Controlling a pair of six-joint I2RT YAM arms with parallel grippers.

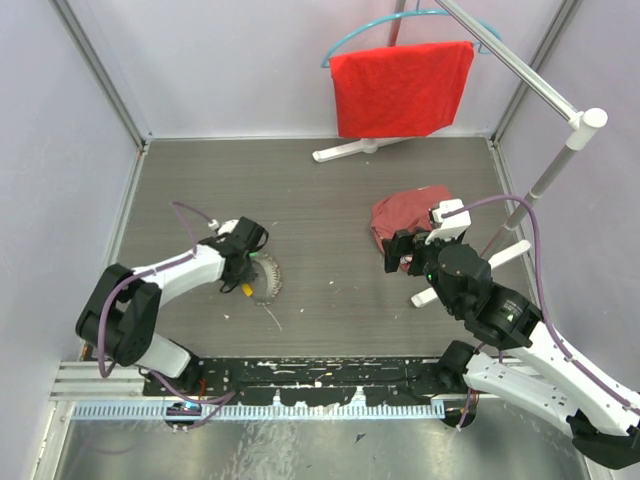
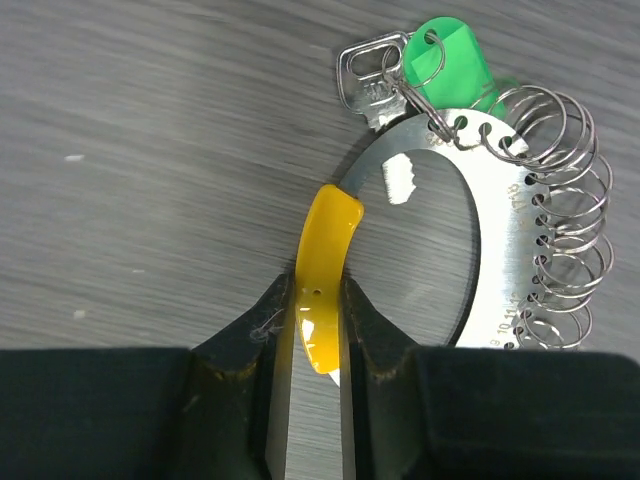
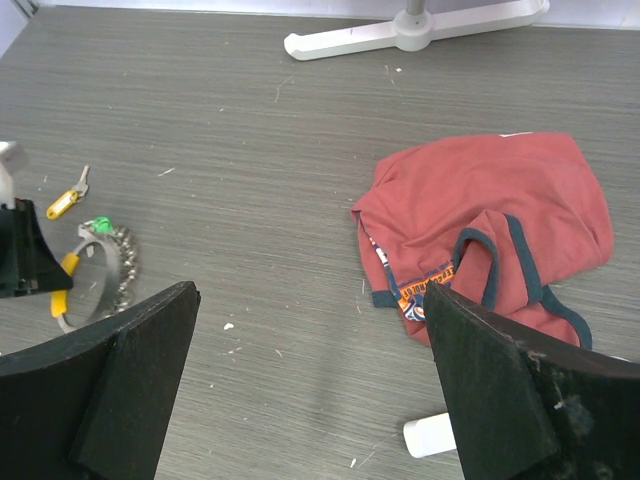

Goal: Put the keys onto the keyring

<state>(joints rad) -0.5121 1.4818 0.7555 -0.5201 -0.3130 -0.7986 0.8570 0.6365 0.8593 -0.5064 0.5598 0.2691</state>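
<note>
My left jaws clamp the keyring (image 2: 500, 225) by its yellow section on the surface (image 2: 150, 150); my right jaws hang wide open.

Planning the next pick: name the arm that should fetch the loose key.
Right. The right gripper is open and free, with the yellow-headed key in its view; the left gripper is clamped on the keyring at its yellow section.
</note>
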